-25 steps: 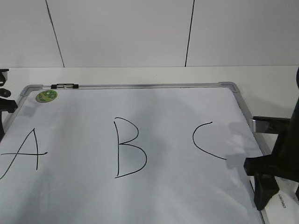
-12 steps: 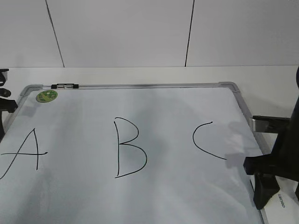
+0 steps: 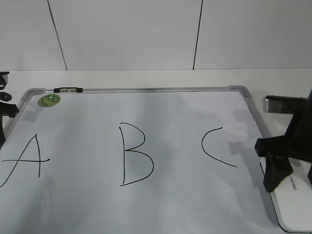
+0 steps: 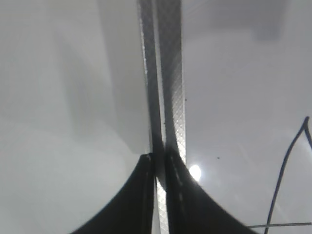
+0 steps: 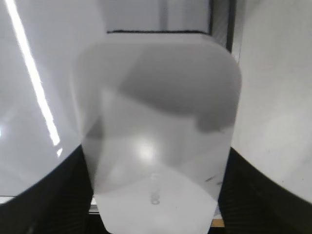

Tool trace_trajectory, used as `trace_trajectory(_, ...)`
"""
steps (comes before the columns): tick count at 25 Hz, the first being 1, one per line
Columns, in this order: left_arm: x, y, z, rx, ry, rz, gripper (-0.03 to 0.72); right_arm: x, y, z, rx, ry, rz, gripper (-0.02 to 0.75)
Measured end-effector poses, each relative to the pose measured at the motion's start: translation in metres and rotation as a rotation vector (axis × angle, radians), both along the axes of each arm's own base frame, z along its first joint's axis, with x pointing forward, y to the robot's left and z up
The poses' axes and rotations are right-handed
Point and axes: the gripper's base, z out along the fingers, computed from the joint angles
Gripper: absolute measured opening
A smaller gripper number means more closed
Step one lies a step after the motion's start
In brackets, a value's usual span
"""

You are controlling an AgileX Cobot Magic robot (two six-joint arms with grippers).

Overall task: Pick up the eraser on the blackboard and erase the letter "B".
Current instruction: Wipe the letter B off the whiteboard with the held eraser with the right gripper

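The blackboard [image 3: 185, 204] is a white board with a grey frame, lying flat. The letter "B" [image 3: 135, 155] is drawn in black at its middle. My right gripper [image 5: 156, 195] is shut on the white eraser [image 5: 156, 122], which fills the gap between its black fingers [image 5: 253, 195]. In the exterior view the eraser [image 3: 295, 204] hangs tilted over the board's right frame, to the right of the "B", with one black finger [image 3: 273, 173] on it. My left gripper [image 4: 158, 165] is shut and empty over the board's left frame [image 4: 168, 73].
A black "A" [image 3: 29, 158] is left of the "B" and a black "C" [image 3: 217, 146] is right of it. A round green magnet [image 3: 48, 100] and a black clip [image 3: 68, 90] sit at the far left corner. The left arm [image 3: 5, 105] stands at the left edge.
My right gripper has risen and moved back a little with the eraser, so more of the eraser shows at the lower right. The left arm has not moved.
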Motion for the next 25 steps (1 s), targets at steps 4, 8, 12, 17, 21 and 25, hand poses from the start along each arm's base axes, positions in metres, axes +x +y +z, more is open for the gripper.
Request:
trace_trajectory(4,0.000,0.000,0.000,0.000,0.000,0.000,0.022,0.014,0.006,0.029,0.021,-0.087,0.012,0.539)
trace_trajectory(8,0.000,0.000,0.001,0.000,0.001,0.000,0.022,0.031,0.029,0.060,0.044,-0.203,0.083,0.539)
trace_trajectory(12,0.000,0.000,0.001,0.000,0.001,0.000,0.022,0.049,0.072,0.077,0.074,-0.280,0.191,0.539)
trace_trajectory(17,0.000,0.000,0.001,-0.002,0.007,0.000,0.022,0.063,0.128,0.071,0.100,-0.299,0.311,0.539)
trace_trajectory(21,0.000,0.000,0.001,-0.002,0.007,0.000,0.022,0.068,0.167,0.045,0.094,-0.256,0.390,0.539)
trace_trajectory(25,0.000,0.000,0.001,-0.003,0.010,0.000,0.022,0.063,0.203,0.011,0.063,-0.201,0.475,0.539)
